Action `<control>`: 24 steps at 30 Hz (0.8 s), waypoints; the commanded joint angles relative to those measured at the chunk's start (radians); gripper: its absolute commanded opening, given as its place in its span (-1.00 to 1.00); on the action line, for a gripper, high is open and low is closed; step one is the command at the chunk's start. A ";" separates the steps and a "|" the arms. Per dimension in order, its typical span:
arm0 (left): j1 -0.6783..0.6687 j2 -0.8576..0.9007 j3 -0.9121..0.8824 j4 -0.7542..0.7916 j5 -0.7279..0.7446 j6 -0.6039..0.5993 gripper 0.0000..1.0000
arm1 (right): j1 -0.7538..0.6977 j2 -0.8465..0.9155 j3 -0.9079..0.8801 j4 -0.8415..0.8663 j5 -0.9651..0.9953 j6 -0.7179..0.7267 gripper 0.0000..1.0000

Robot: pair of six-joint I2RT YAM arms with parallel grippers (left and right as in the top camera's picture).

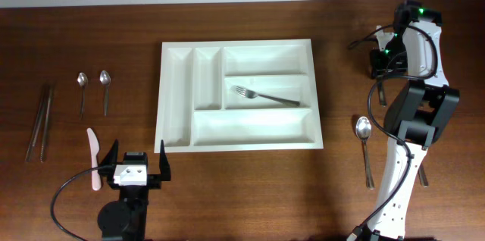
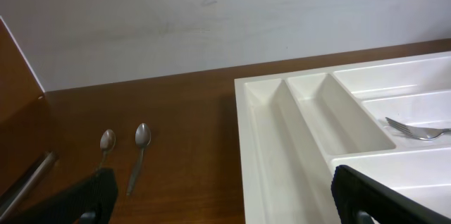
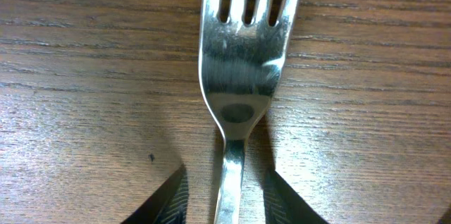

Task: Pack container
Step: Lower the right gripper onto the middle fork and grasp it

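The container (image 1: 236, 45) is a big white cutlery tray in the table's middle; one fork (image 1: 265, 96) lies in its middle long compartment. The left wrist view also shows the container (image 2: 282, 118) and that fork (image 2: 417, 132). My left gripper (image 1: 136, 159) stands open near the table's front edge, left of the tray's front corner, with nothing in it (image 2: 232, 206). My right gripper (image 1: 377, 65) points down at the far right. Its fingers (image 3: 169, 203) straddle the neck of a second fork (image 3: 243, 76) lying on the wood, a narrow gap on each side.
Two small spoons (image 1: 82, 82) (image 1: 105, 80) and a pair of chopsticks (image 1: 42, 120) lie at the left. A pale plastic knife (image 1: 93, 158) is beside my left gripper. A large spoon (image 1: 364, 131) lies right of the tray, next to the right arm.
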 commanded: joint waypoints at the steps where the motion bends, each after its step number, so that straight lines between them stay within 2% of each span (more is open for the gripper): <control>1: 0.004 -0.008 -0.006 -0.001 -0.003 0.013 0.98 | -0.005 0.014 -0.021 0.009 0.032 0.004 -0.36; 9: 0.004 -0.008 -0.006 -0.001 -0.003 0.013 0.98 | -0.005 0.014 -0.021 0.011 0.032 0.005 -0.53; 22: 0.004 -0.008 -0.006 -0.001 -0.003 0.013 0.98 | -0.005 0.014 -0.021 0.017 0.031 0.004 -0.53; 24: 0.004 -0.008 -0.006 -0.001 -0.003 0.013 0.98 | -0.005 0.014 -0.021 0.020 0.031 0.004 -0.64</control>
